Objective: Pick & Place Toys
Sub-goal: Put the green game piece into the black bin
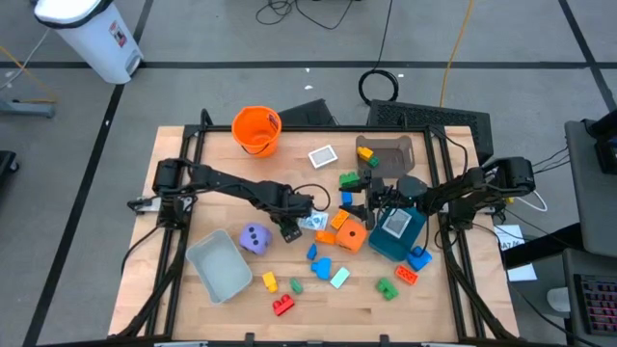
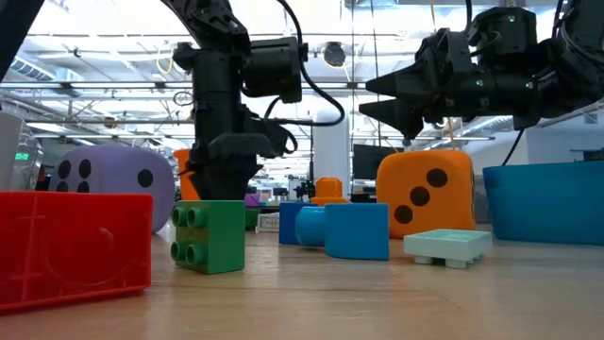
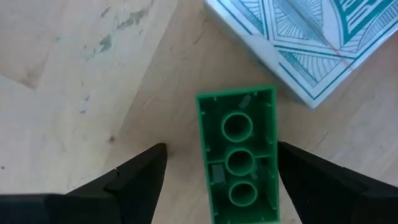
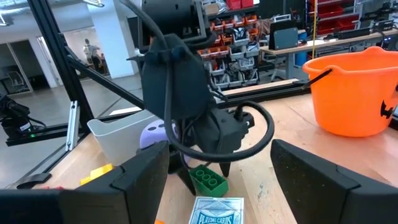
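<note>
Green block (image 3: 239,158) between left gripper's (image 3: 221,180) wide jaws (untouched).

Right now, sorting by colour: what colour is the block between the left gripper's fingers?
Green, clearest in the left wrist view.

Grey floor (image 1: 289,39), shelving (image 4: 249,31) behind

Two dark, matte-black jointed arms are being shown, each trailing looped black cables. The left gripper (image 2: 226,165) and right gripper (image 2: 382,97) are being seen ending in wedge-shaped black fingers (image 3: 134,180), tapering towards blunt tips.
</note>
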Controlling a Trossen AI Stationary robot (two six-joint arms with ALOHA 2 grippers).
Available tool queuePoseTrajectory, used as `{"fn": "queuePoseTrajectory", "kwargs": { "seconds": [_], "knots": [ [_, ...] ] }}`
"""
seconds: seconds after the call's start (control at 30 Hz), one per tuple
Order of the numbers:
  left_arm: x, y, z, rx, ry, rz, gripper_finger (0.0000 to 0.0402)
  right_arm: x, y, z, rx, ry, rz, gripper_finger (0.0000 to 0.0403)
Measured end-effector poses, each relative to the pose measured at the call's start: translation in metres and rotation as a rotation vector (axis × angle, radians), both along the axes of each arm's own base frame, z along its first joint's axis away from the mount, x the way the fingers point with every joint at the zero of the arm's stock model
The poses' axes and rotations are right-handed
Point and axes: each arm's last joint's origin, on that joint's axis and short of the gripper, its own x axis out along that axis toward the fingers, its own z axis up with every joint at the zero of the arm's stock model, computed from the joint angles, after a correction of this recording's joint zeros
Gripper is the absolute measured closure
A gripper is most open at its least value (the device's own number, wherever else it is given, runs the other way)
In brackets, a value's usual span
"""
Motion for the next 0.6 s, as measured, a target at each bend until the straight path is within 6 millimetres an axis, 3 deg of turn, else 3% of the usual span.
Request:
{"fn": "queuePoseTrajectory", "kwargs": {
  "seconds": [0.17,0.43,0.6],
  "knots": [
    [0.000,0.000,-0.001,0.001,0.006,-0.019,0.0129,0.000,0.000,0.000,0.000,0.003,0.000,0.0133],
    [-0.006,0.000,0.010,0.003,0.000,-0.086,0.0252,0.000,0.000,0.000,-0.001,0.002,-0.002,0.0134],
    [-0.014,0.005,0.035,0.028,-0.043,-0.103,0.0257,0.000,0.000,0.000,-0.015,-0.001,-0.001,0.0135]
  ]
}}
